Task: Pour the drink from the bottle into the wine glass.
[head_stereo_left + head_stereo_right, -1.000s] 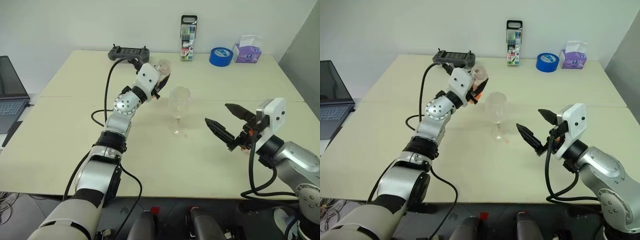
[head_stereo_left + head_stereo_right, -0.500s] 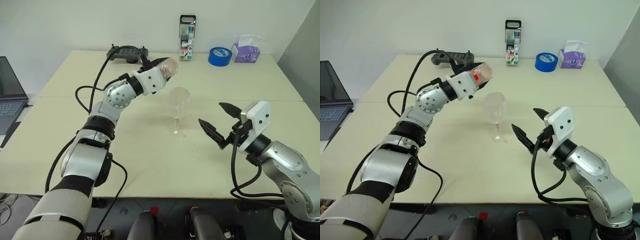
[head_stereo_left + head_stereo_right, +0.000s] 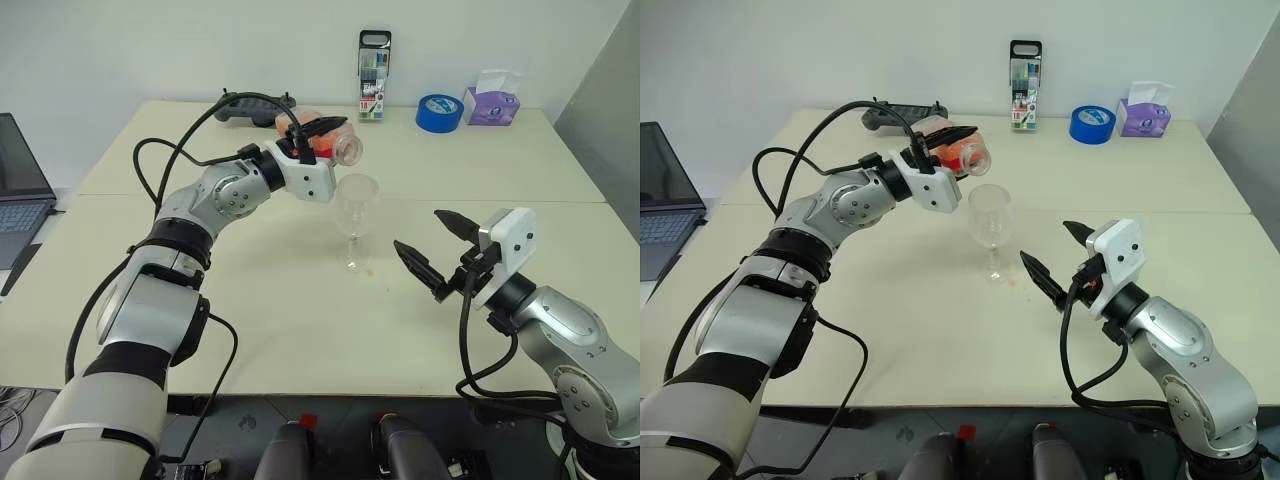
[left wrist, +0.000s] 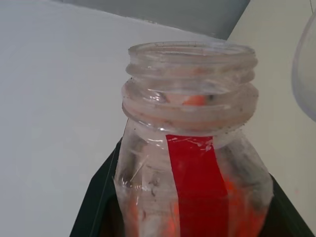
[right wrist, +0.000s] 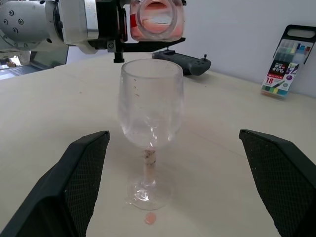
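You are looking at the wine glass, which is standing upright on the table and serving as the reference point. The left gripper is clenching the bottle, holding it tipped nearly level just above and behind the glass, with its uncapped mouth facing the glass rim. The drink is lying inside the bottle; the glass bowl is looking empty. The right gripper is hovering beside the glass on its right, fingers spread wide and grasping nothing. A small orange spot is sitting at the glass foot.
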You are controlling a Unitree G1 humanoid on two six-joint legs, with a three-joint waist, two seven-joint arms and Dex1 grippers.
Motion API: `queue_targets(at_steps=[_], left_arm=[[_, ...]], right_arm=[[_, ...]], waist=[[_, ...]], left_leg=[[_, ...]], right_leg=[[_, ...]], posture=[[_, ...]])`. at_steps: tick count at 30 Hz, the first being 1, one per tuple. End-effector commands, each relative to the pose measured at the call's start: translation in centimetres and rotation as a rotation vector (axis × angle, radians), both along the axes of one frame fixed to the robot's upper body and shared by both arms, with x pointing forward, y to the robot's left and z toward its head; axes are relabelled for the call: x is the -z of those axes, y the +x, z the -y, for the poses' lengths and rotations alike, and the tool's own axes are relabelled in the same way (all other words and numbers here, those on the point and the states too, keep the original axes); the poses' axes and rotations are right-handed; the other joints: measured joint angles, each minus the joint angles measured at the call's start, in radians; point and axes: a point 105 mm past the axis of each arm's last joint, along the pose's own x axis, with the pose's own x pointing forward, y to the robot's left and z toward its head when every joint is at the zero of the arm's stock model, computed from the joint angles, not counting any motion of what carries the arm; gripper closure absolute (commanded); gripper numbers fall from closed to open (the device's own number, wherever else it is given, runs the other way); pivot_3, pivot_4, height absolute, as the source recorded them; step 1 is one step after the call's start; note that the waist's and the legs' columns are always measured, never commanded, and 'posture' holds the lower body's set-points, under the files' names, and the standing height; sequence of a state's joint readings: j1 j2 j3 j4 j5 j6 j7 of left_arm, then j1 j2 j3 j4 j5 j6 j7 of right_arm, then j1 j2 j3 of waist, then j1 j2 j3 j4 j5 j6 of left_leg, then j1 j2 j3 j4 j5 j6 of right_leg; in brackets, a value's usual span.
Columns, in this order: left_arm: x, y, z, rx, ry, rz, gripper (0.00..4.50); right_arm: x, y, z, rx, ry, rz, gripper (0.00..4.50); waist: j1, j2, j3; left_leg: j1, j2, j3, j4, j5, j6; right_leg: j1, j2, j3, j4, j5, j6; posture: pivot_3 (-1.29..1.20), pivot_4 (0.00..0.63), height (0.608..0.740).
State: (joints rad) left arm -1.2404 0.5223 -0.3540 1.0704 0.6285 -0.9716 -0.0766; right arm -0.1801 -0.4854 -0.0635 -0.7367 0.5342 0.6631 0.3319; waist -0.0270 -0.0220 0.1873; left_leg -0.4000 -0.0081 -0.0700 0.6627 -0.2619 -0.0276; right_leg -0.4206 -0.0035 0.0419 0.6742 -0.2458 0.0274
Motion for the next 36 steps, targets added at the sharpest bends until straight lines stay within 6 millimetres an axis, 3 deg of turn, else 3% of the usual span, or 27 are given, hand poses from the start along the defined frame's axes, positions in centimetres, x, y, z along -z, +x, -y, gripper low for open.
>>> queue_targets(at_steps=[1, 12, 36], left_arm=[[-2.48, -0.67, 0.33, 0.025, 0.018, 0.117, 2.79], [-2.47, -1.08, 0.62, 0.043, 0.085, 0.22, 2.79], [-2.06, -0.41, 0.72, 0.01, 0.131, 0.246, 2.79]], right_arm=[[-1.1, -0.29, 0.09, -0.009, 0.023, 0.047, 0.0], [-1.22, -0.2, -0.18, -0.003, 0.032, 0.052, 0.0], [-1.22, -0.52, -0.4, 0.002, 0.004, 0.063, 0.0]], waist=[[0.0, 0.0, 0.0], [0.0, 0.0, 0.0], [0.0, 0.0, 0.0]], left_leg=[[0.0, 0.0, 0.0, 0.0, 0.0, 0.0], [0.0, 0.0, 0.0, 0.0, 0.0, 0.0], [0.0, 0.0, 0.001, 0.001, 0.0, 0.0]], right_leg=[[0.0, 0.0, 0.0, 0.0, 0.0, 0.0], [0.0, 0.0, 0.0, 0.0, 0.0, 0.0], [0.0, 0.0, 0.0, 0.002, 0.0, 0.0]], posture=[[0.0, 0.15, 0.74], [0.0, 0.15, 0.74], [0.0, 0.15, 0.74]])
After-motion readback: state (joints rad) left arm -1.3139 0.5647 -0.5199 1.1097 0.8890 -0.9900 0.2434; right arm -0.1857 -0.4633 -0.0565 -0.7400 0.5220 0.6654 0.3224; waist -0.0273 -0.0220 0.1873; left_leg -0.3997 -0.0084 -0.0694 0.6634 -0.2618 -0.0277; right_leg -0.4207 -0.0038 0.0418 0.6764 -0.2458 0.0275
